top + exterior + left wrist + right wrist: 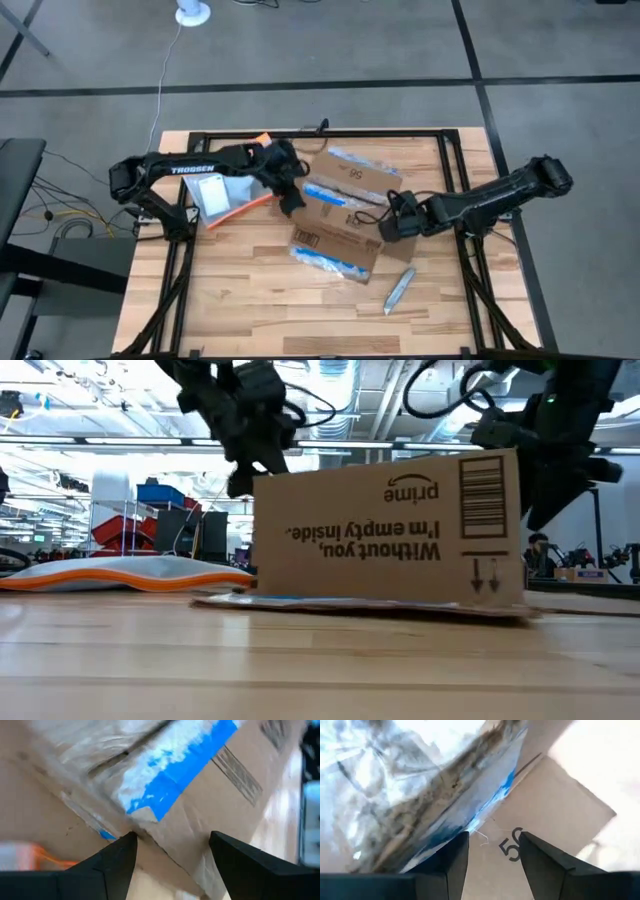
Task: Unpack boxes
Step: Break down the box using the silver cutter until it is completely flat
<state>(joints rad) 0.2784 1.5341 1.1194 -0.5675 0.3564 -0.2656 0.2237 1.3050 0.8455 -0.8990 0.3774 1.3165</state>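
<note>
The brown cardboard box lies in the middle of the table with its printed side toward the near edge. Blue-and-white tape runs over its seam. My left gripper stands open at the box's left end, its fingers astride a box edge. My right gripper stands open at the box's right end. It faces a flap with a printed number and crinkled clear tape. The box rests on its spread lower flaps. My left gripper comes at the box's left end from the table's left, pointing slantwise down. One fingertip lies right by a crease of the cardboard, but I cannot tell whether it touches. My right gripper comes slantwise down from the table's right at the flap; I cannot tell whether it touches.
A clear pouch with orange edges lies flat left of the box, under my left arm. A grey utility knife lies near the front right. Bare wooden table stretches along the near edge.
</note>
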